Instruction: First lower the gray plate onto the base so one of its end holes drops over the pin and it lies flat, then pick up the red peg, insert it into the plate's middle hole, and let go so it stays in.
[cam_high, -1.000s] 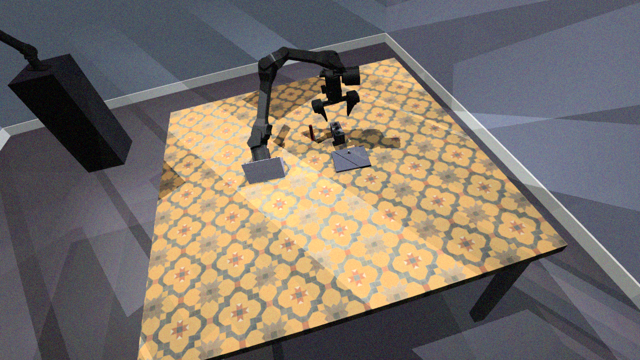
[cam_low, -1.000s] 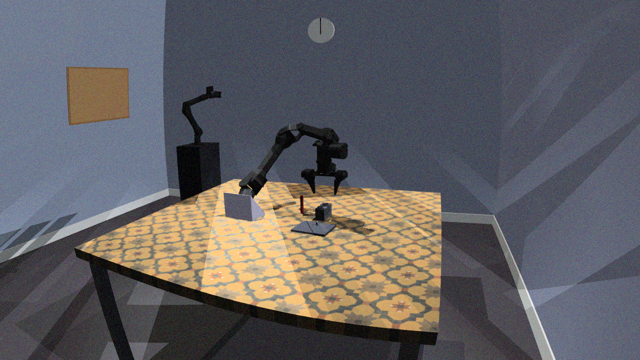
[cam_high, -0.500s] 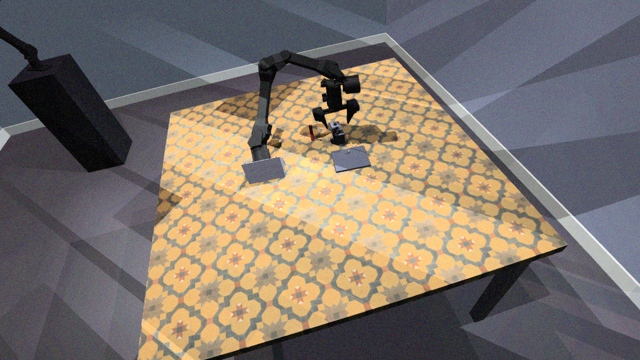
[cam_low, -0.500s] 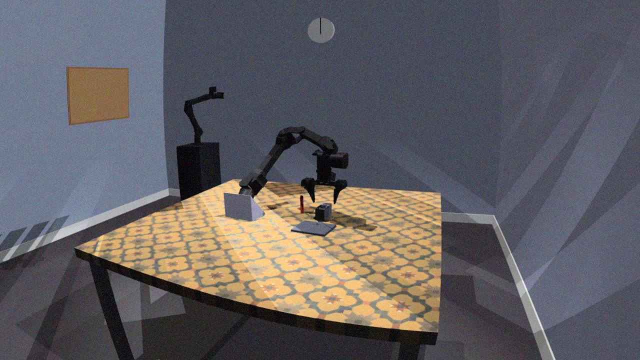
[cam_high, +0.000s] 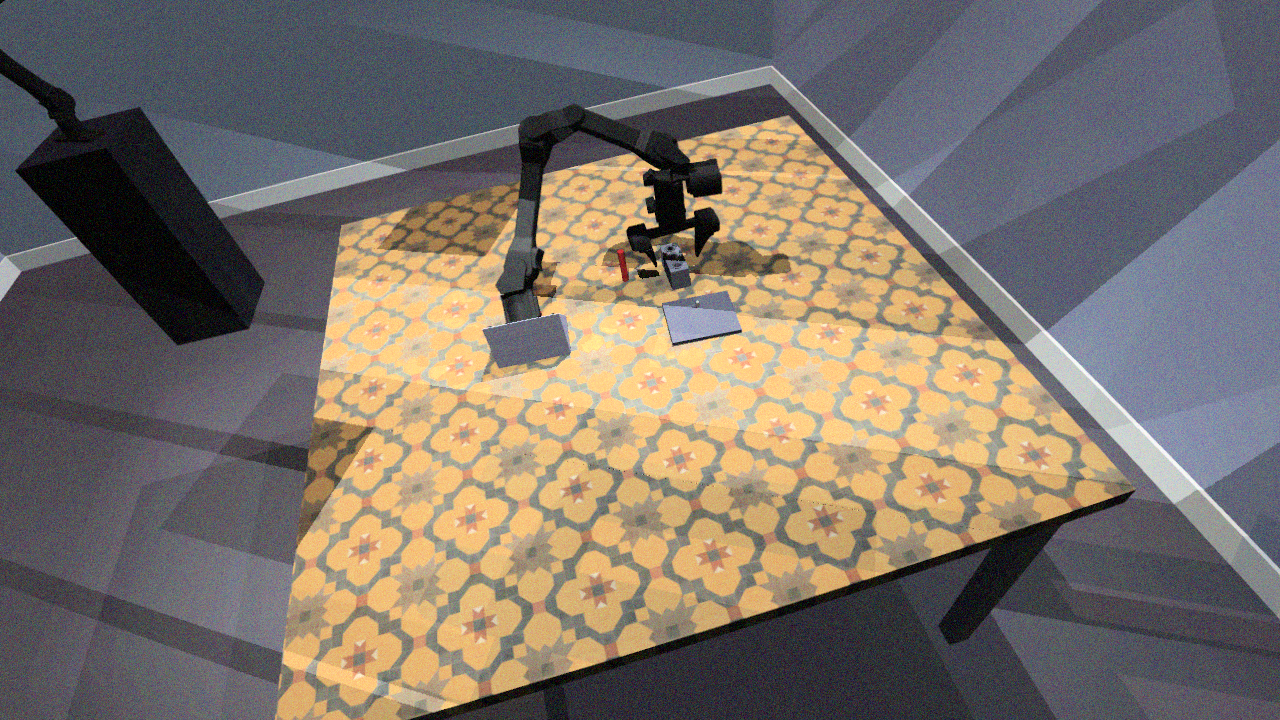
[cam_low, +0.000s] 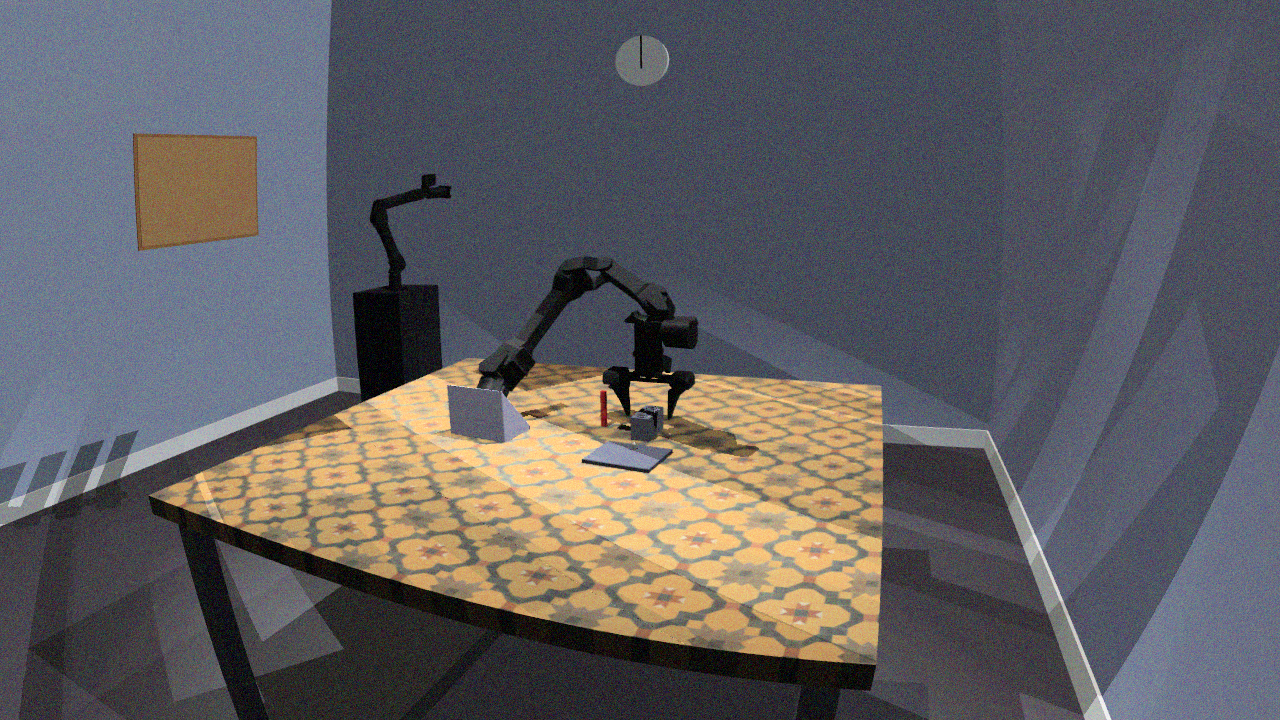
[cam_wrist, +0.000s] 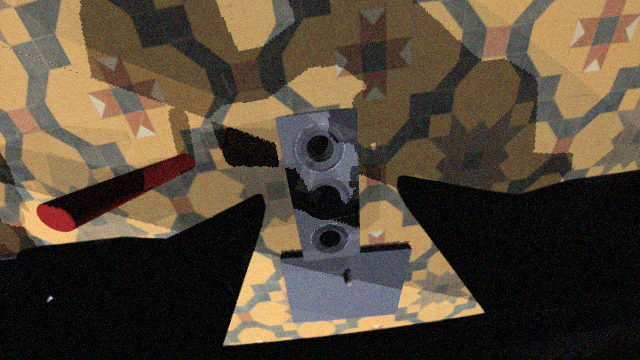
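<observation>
The gray plate (cam_high: 678, 274) (cam_low: 641, 427) (cam_wrist: 311, 225), a thick bar with three holes facing up, stands on the table behind the base. The flat gray base (cam_high: 707, 324) (cam_low: 624, 457) (cam_wrist: 345, 302) lies on the table, with its small pin (cam_high: 697, 303) (cam_wrist: 348, 276) bare. The red peg (cam_high: 623, 265) (cam_low: 603, 409) (cam_wrist: 170, 170) stands upright on the table, left of the plate. My gripper (cam_high: 676, 258) (cam_low: 648, 418) (cam_wrist: 330, 191) is open and empty, pointing down, with one finger to each side of the plate, near its top. Contact is not visible.
A gray wedge-shaped block (cam_high: 528, 341) (cam_low: 476, 411) stands at the arm's foot, left of the base. The patterned table (cam_high: 626, 537) (cam_low: 537, 537) carries everything. A second arm (cam_high: 62, 107) (cam_low: 384, 232) is on a black pedestal (cam_high: 143, 223) (cam_low: 396, 340) beyond the table.
</observation>
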